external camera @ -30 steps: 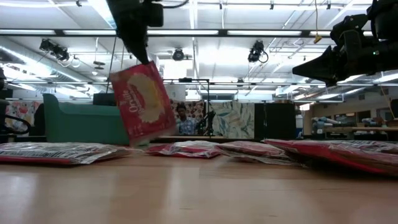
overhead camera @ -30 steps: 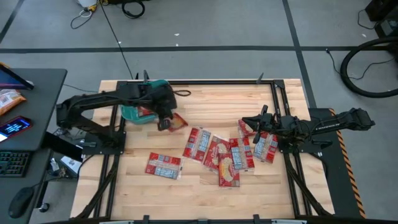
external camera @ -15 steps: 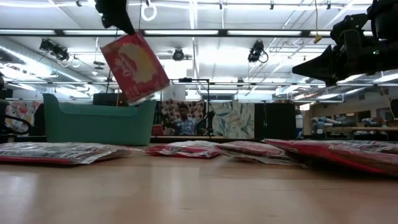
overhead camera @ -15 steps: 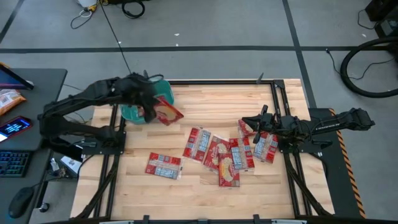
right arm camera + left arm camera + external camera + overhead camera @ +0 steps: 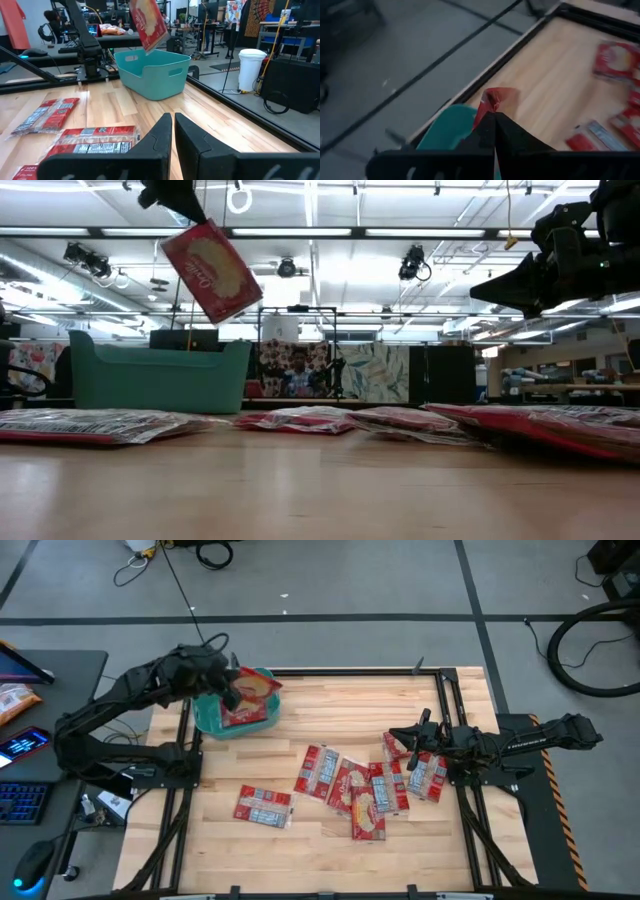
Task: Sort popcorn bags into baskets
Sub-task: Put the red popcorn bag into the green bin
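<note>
Holding flat red popcorn packet [image 5: 250, 697] clamped in left pincer [image 5: 229, 690] above teal plastic tub [image 5: 209, 719] — release next; right pincer [image 5: 404, 736] shut.

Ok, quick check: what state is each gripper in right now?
Left gripper: shut on a popcorn bag, held above the teal basket.
Right gripper: shut, holding nothing, over the bags on the table's right side.
</note>
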Controlling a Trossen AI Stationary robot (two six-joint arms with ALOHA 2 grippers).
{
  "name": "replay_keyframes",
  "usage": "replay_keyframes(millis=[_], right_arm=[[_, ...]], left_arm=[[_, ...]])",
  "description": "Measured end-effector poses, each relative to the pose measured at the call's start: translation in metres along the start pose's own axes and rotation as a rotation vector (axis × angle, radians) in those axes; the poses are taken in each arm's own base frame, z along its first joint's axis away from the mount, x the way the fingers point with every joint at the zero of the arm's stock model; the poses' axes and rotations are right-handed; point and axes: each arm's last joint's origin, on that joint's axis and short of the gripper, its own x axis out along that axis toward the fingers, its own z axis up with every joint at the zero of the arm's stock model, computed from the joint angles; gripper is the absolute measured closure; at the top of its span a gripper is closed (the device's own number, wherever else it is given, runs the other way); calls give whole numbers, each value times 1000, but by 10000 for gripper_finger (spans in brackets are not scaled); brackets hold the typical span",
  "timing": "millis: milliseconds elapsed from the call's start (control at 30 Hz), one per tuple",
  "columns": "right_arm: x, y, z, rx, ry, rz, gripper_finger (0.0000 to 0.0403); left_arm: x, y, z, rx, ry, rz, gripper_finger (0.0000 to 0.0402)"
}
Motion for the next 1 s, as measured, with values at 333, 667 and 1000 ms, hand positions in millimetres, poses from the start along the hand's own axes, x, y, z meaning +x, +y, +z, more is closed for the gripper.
replay_keyframes(millis=[333,667,1000], right_arm=[[0,0,0,0,0,0,377],[0,0,0,0,0,0,377],[0,0,0,0,0,0,377]], left_arm=[[33,17,-9,-248,189,140,398],[82,16,-11,-320,342,150,397],[140,15,-27,-318,553,228,397]])
